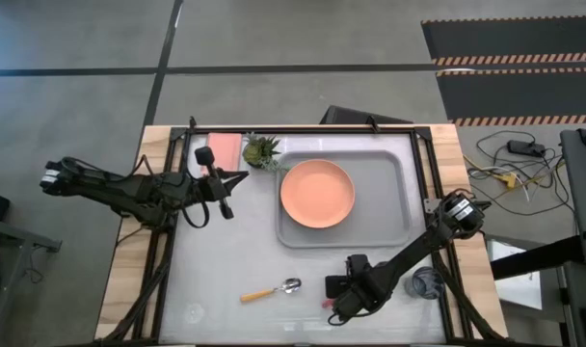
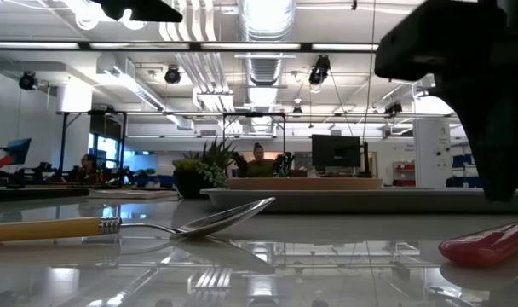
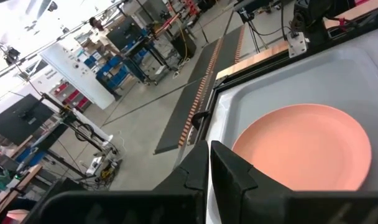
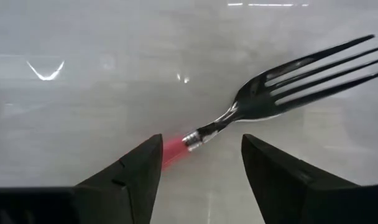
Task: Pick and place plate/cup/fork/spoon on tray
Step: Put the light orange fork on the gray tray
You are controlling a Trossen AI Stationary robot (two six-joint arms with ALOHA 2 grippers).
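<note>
The salmon-orange plate (image 1: pixel 317 193) lies flat in the light grey tray (image 1: pixel 389 164) at the table's far right. The fork (image 4: pixel 288 87) lies on the table near the front edge, and its pink-red handle (image 4: pixel 173 149) runs back between the fingers of my right gripper (image 4: pixel 201 140). That gripper is open, low over the fork (image 1: pixel 326 303), with one finger on either side of the handle and touching nothing. The orange-handled spoon (image 1: pixel 271 290) lies on the table to the left of it. The dark cup (image 1: pixel 428 284) stands to the right of the arm. My left gripper (image 1: pixel 237 178) is shut and empty, left of the tray.
A small potted plant (image 1: pixel 262 151) and a pink rectangular pad (image 1: pixel 226 147) sit at the far edge, left of the tray. Bare table lies between the spoon and the tray. In the low view the spoon (image 2: pixel 157 223) and the fork's handle (image 2: pixel 489 243) lie close in front.
</note>
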